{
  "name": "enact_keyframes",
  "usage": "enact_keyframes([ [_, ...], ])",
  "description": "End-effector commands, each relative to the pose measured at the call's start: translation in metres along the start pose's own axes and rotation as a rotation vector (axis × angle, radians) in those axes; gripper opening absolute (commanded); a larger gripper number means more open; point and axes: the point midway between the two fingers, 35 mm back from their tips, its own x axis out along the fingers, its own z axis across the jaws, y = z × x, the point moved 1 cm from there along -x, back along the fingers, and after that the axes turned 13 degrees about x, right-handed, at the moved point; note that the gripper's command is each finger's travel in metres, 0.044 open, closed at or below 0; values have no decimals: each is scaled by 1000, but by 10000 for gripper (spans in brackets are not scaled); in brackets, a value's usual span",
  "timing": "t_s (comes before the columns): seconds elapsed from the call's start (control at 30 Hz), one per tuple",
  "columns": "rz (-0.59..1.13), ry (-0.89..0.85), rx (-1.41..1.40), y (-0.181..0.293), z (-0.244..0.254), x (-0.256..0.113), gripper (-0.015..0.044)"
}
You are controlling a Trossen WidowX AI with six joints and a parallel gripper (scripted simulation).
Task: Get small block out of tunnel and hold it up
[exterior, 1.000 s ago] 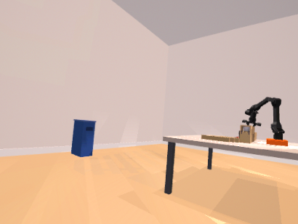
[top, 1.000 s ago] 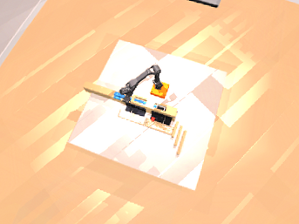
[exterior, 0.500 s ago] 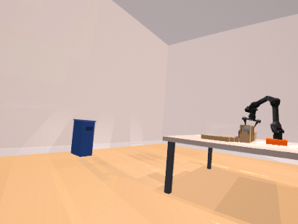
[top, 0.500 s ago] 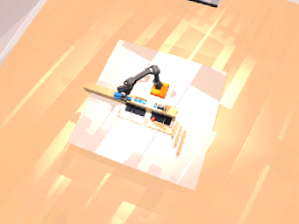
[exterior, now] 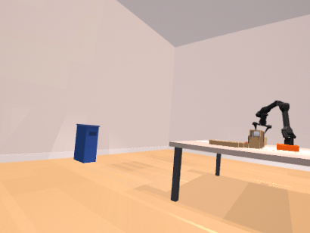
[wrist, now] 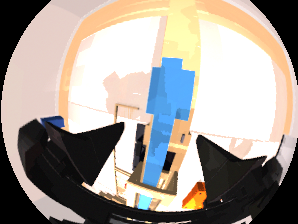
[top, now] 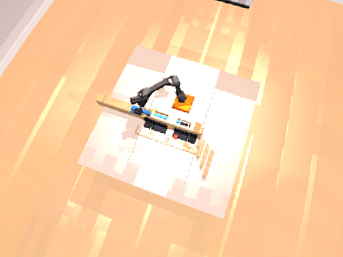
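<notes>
"Looking from the top view, where does the blue handle (top: 135,110) (wrist: 171,92) lie on the table (top: 154,180) (exterior: 212,148) (wrist: 240,70)?"

"Toward the left edge, above a long wooden rail (top: 102,100) (wrist: 182,32) that reaches that edge. Its wide, stepped end points away from the covered tunnel (top: 198,129) (exterior: 257,143) (wrist: 172,187)."

"And the gripper (top: 138,108) (exterior: 262,127) (wrist: 161,130)?"

"Its fingers are wide apart with nothing clamped between them. In the wrist view the handle's narrow shaft passes through the gap, but the gripper has no hold on it."

"Can you see the small block?"

"I can't pick it out for certain. A small red piece (top: 175,136) shows by the dark panels on the bottom-edge side of the tunnel, but I can't tell whether that's it. Nothing is held up."

"What else is around?"

"The orange base (top: 183,107) (exterior: 288,147) (wrist: 194,198) sits between the tunnel and the top edge, and loose rods (top: 209,163) lie toward the bottom right corner."
</notes>
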Motion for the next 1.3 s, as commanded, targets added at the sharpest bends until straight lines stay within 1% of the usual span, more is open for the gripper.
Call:
enact_keyframes([
  [0.0,6,2,-6,2,-2,7,440],
  [0.53,6,2,-6,6,-8,32,440],
  [0.57,0,0,0,4,-6,26,414],
  [1.03,0,0,0,4,-6,26,46],
  [1.1,0,0,0,4,-6,26,33],
  [1.13,0,0,0,4,-6,26,7],
  [1.17,0,0,0,5,-6,26,0],
  [1.27,2,0,0,11,-7,25,0],
])
